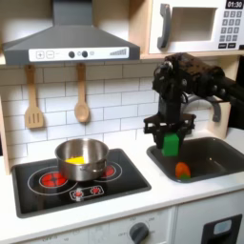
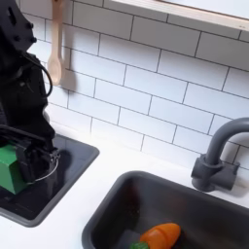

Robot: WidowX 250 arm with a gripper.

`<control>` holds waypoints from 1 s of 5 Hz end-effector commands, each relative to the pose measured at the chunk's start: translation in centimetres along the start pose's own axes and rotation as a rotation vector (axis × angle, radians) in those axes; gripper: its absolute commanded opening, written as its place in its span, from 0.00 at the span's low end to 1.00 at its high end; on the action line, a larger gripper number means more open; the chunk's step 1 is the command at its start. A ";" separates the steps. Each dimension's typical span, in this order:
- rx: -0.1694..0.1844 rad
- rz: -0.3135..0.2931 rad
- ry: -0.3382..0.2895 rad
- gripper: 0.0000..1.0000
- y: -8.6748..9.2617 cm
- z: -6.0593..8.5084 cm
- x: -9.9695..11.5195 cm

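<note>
In the first exterior view my gripper (image 1: 171, 137) hangs from the black arm over the left rim of the sink (image 1: 217, 151). It is shut on a green block (image 1: 171, 147). Below and slightly to the first exterior view's right of the block, an orange toy carrot (image 1: 182, 171) lies in the sink. In the second exterior view the gripper (image 2: 14, 160) is at the left edge, above the stove corner, with the green block (image 2: 6, 171) partly cut off by the frame. The carrot (image 2: 159, 234) lies in the basin at the bottom.
A steel pot (image 1: 82, 158) holding something yellow stands on the black stove (image 1: 114, 185). A spatula (image 1: 33, 103) and a wooden spoon (image 1: 82, 97) hang on the tiled wall. The faucet (image 2: 218, 156) rises behind the sink; a microwave (image 1: 195, 26) sits overhead.
</note>
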State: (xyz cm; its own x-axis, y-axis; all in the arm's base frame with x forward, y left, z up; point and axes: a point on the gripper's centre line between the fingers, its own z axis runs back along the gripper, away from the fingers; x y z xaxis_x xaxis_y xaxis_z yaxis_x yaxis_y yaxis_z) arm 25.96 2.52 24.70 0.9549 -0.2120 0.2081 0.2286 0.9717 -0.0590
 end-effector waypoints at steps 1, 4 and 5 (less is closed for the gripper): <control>0.011 -0.015 0.008 0.00 0.3 -2.5 1.8; 0.049 0.015 0.040 0.00 2.7 -6.4 4.1; 0.063 0.023 0.061 0.00 3.4 -7.3 4.3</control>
State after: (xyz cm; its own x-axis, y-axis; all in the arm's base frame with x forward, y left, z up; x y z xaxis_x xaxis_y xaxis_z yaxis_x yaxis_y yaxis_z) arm 32.24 3.99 18.13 0.9685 -0.2028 0.1445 0.2052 0.9787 -0.0022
